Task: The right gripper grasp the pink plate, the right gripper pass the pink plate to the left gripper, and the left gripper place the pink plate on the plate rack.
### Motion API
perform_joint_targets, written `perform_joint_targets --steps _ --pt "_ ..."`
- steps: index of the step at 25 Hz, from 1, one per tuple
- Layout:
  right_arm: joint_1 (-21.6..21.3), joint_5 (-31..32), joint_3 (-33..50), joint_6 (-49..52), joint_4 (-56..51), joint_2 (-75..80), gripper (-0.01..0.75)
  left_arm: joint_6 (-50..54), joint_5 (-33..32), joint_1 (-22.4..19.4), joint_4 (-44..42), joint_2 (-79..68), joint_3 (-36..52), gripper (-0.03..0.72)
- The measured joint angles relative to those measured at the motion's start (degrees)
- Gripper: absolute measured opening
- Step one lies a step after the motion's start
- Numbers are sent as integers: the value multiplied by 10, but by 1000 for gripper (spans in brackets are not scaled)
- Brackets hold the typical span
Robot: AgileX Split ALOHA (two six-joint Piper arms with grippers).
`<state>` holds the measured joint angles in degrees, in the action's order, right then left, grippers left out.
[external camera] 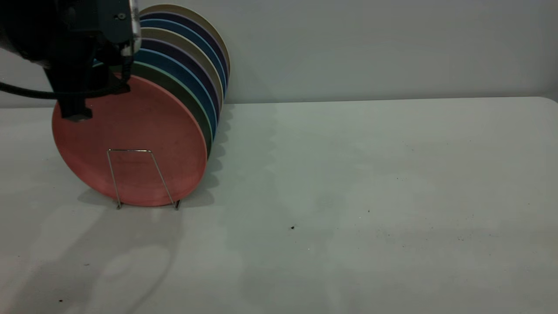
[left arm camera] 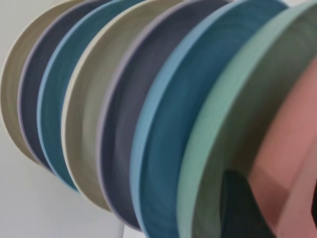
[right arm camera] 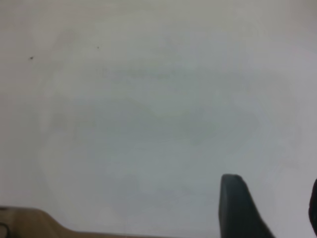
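The pink plate (external camera: 130,144) stands on edge at the front of the row in the plate rack (external camera: 114,179), its lower rim behind the front wire loop. My left gripper (external camera: 83,109) reaches down from the top left and is part open at the plate's upper left rim, with one finger (external camera: 75,112) in front of its face. In the left wrist view the pink plate (left arm camera: 292,148) sits between my left gripper's (left arm camera: 280,208) two dark fingers (left arm camera: 242,208). My right gripper (right arm camera: 275,198) is out of the exterior view; it is open and empty over bare table.
Several plates stand in the rack behind the pink one: a teal-green plate (external camera: 183,93) directly behind it, then blue, purple and beige ones (external camera: 196,52). The white table (external camera: 348,196) stretches to the right. A wall stands close behind the rack.
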<state>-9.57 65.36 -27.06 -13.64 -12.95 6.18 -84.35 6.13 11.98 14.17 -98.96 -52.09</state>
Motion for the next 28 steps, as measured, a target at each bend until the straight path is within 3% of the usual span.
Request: perform_joint_targets --steps 10,20,28 --pt "0 0 0 0 0 0 361 0 -13 0 87 77 30 391" --pt "0 0 0 12 42 0 361 20 -125 0 387 370 92 391" --pt "2 0 0 15 45 0 361 120 -175 0 496 518 153 391"
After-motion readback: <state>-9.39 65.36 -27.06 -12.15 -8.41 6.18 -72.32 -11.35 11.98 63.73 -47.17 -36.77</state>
